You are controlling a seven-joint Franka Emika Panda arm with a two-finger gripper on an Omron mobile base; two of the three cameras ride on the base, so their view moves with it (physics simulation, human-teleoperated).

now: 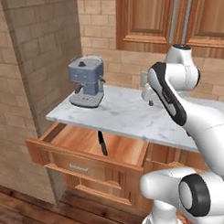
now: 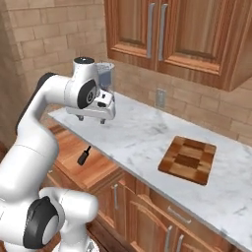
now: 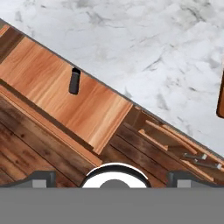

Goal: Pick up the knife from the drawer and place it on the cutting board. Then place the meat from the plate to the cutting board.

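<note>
— Knife (image 1: 102,144), where did we see it?

— We saw it lying in the open drawer (image 1: 126,152), its black handle sticking out from under the counter (image 1: 127,113) edge. Nothing was touching it.

— And our gripper (image 2: 103,119)?

— It hung in front of the counter's edge, above the drawer, well apart from the knife. Its fingers were spread wide and held nothing.

— Where was the board (image 2: 188,159)?

— It lay flat on the counter, far to the right of the drawer. A blue coffee machine (image 1: 87,81) stood at the left end.
</note>
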